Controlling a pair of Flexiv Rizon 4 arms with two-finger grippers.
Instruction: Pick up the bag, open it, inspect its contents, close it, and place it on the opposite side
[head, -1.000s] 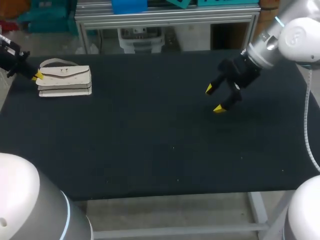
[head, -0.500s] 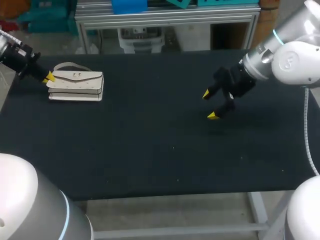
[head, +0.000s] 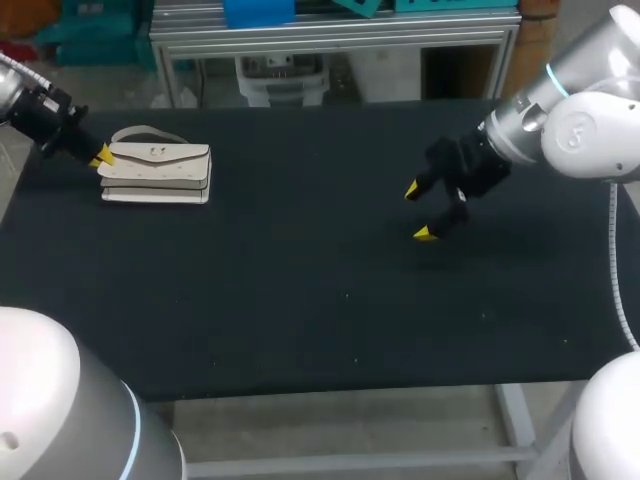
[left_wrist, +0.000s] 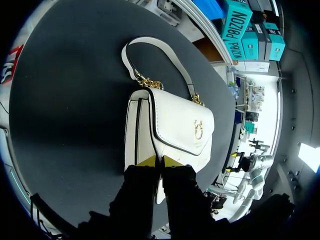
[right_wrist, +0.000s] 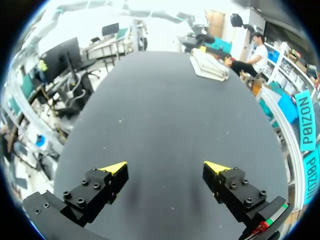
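Note:
The white handbag (head: 157, 170) lies on its side at the far left of the black table, its strap curving toward the back edge. My left gripper (head: 100, 157) is at the bag's left end. In the left wrist view the bag (left_wrist: 172, 125) shows its flap with a gold clasp, and the left gripper (left_wrist: 160, 161) is shut, its yellow tips pinching the bag's near end panel. My right gripper (head: 418, 210) hangs open over the table's middle right with nothing between its fingers. From the right wrist view the bag (right_wrist: 209, 65) is small and far ahead of the wide-open right gripper (right_wrist: 165, 170).
The black table (head: 300, 300) carries nothing else between the bag and my right gripper. Its left edge runs close behind my left gripper.
The bag has shifted to the right together with my left gripper, mostly in the first half second. My right gripper has moved slightly left and lower, still open.

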